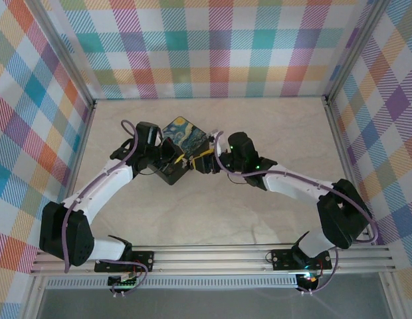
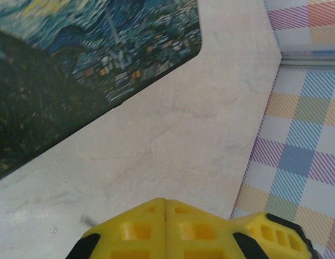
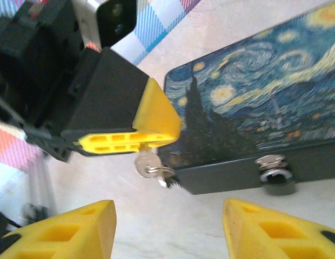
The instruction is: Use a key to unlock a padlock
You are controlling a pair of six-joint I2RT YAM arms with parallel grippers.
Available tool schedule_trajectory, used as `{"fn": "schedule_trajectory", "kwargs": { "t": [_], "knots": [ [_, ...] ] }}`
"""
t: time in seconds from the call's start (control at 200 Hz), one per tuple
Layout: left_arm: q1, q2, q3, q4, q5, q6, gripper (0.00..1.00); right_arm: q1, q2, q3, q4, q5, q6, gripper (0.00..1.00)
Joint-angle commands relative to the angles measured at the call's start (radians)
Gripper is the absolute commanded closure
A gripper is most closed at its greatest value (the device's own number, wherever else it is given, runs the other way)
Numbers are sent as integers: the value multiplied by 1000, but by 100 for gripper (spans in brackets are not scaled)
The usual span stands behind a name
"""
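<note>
The key (image 3: 145, 162), small and silvery with a wire ring on it, hangs from the tips of my left gripper (image 3: 141, 143), whose yellow fingers are shut on its blade. In the left wrist view that left gripper (image 2: 166, 208) shows pressed-together fingers, with the key hidden beneath them. The padlock (image 3: 276, 179), small and dark, hangs from a silvery hasp on the front wall of the black box (image 3: 232, 172) with the starry-night lid. My right gripper (image 3: 168, 229) stands open just in front of the box, nothing between its fingers, key to its upper left and padlock to its upper right.
The painted box (image 1: 181, 147) sits mid-table between the left gripper (image 1: 170, 161) and the right gripper (image 1: 201, 161). Plaid walls (image 1: 212, 46) enclose the marble tabletop (image 1: 212, 212) on three sides; an aluminium rail runs along the near edge.
</note>
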Motion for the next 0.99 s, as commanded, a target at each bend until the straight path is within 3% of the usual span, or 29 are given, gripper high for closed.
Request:
{"fn": "schedule_trajectory", "kwargs": {
  "t": [0.0,0.105,0.195,0.65,0.99],
  "knots": [
    [8,-22,1,127,-11,81,100,8,60,31,115,-100,435,48],
    [9,-19,-30,210,5,74,100,27,98,-3,300,-102,626,50],
    [9,-12,-54,267,16,53,100,54,102,-15,346,-59,706,51],
    [19,-33,-97,310,29,26,100,68,120,-62,441,142,859,62],
    [27,-38,-99,330,51,9,100,66,173,-28,498,156,899,70]
  ]
}}
